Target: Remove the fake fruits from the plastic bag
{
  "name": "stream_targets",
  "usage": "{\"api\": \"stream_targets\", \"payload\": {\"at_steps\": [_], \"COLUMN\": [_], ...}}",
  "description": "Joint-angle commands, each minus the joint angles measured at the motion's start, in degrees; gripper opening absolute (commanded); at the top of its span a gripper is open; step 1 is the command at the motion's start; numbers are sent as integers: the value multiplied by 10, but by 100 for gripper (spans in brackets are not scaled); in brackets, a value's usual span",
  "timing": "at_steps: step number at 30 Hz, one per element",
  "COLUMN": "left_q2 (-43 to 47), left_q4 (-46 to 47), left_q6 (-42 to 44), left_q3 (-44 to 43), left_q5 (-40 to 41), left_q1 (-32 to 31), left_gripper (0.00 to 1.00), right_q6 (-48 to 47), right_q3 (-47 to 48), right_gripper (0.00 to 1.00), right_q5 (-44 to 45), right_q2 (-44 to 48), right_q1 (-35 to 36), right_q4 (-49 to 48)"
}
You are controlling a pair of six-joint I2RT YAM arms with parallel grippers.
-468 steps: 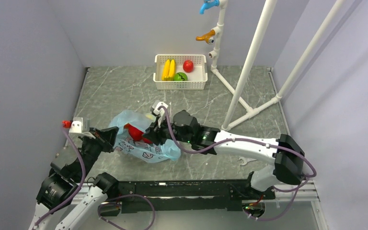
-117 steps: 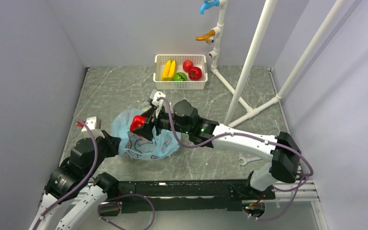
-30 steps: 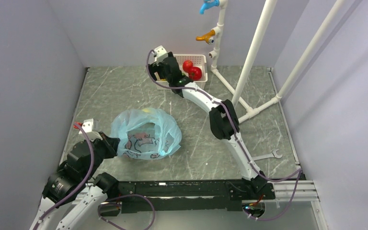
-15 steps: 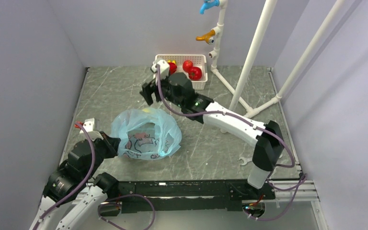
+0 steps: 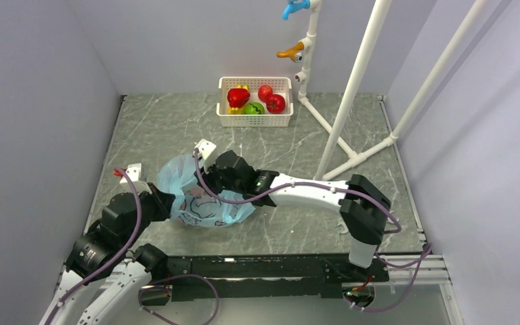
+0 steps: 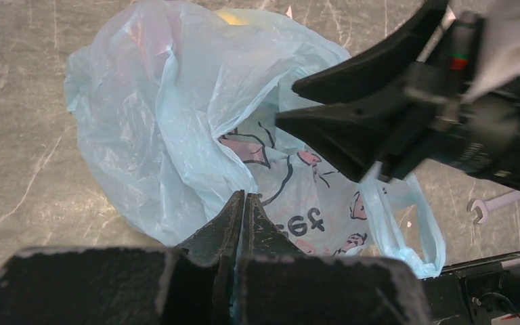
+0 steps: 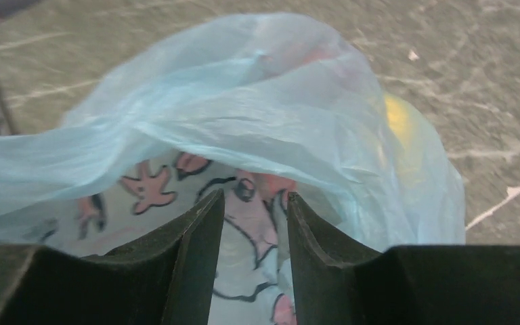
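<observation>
The grey table [image 5: 156, 128] is seen from above, with both arms fixed at 6 o'clock. The left gripper [image 6: 244, 203] is at about 8 o'clock on the table. Its fingers are squeezed tight together, and they pinch the thin edge of the plastic bag [image 5: 210, 211] on the bag's 9 o'clock side.

The bag is light blue and crinkly, with pink drawings on it. It lies puffed up on the table, a bit toward 7 o'clock from the middle. A yellow fruit [image 7: 396, 115] shows through the thin plastic at the bag's 12 o'clock end, so it is inside the bag.

The right gripper [image 7: 254, 195] reaches in from 3 o'clock and hangs over the bag's 12 o'clock part. Its two fingers are apart, and nothing is pinched between them. Only the bag shows in the gap. I cannot tell if the fingertips touch the plastic.

At 12 o'clock on the table stands a white basket [image 5: 254, 122]. In it lie a red pepper [image 5: 237, 97], a green fruit [image 5: 255, 108], a red round fruit [image 5: 265, 91] and a second red fruit [image 5: 276, 103], all close together. At the basket's 3 o'clock side rises a white pipe stand [image 5: 356, 74]. A small wrench [image 6: 491, 203] lies on the table near the right arm.
</observation>
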State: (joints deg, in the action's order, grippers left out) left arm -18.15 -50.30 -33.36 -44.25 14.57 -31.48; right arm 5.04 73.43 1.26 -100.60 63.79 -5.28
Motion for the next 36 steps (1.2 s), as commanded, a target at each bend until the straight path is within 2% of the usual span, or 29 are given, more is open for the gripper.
{"api": "stream_targets", "payload": {"at_steps": [1, 4, 8, 11, 15, 21, 28, 33, 36], "left_q2": [-26, -41, -54, -56, -71, -93, -85, -70, -80], "left_q4": [25, 25, 27, 40, 46, 55, 43, 33, 34], "left_q6": [16, 17, 17, 23, 27, 31, 18, 17, 16], "left_q3": [2, -1, -1, 2, -1, -2, -11, -18, -17], "left_q5": [-20, -24, -28, -29, -7, 9, 22, 35, 36], "left_q1": [-2, -1, -1, -1, -1, -1, -1, -2, -2], "left_gripper": [0, 0, 0, 0, 0, 0, 0, 0, 0], "right_q6": [-34, -54, -91, -126, -152, -174, -203, -245, -251], "right_q3": [4, 39, 78, 93, 99, 92, 121, 158, 195], "right_gripper": [41, 37, 41, 49, 55, 65, 87, 95, 96], "right_q5": [91, 109, 149, 183, 204, 188, 186, 181, 158], "right_q2": [-62, -120, -189, -222, -236, -224, -255, -290, -327], "right_q1": [-7, -7, -7, -8, -15, -24, -32, -39, -56], "right_q4": [-56, -60, -84, -114, -140, -173, -212, -236, -225]}}
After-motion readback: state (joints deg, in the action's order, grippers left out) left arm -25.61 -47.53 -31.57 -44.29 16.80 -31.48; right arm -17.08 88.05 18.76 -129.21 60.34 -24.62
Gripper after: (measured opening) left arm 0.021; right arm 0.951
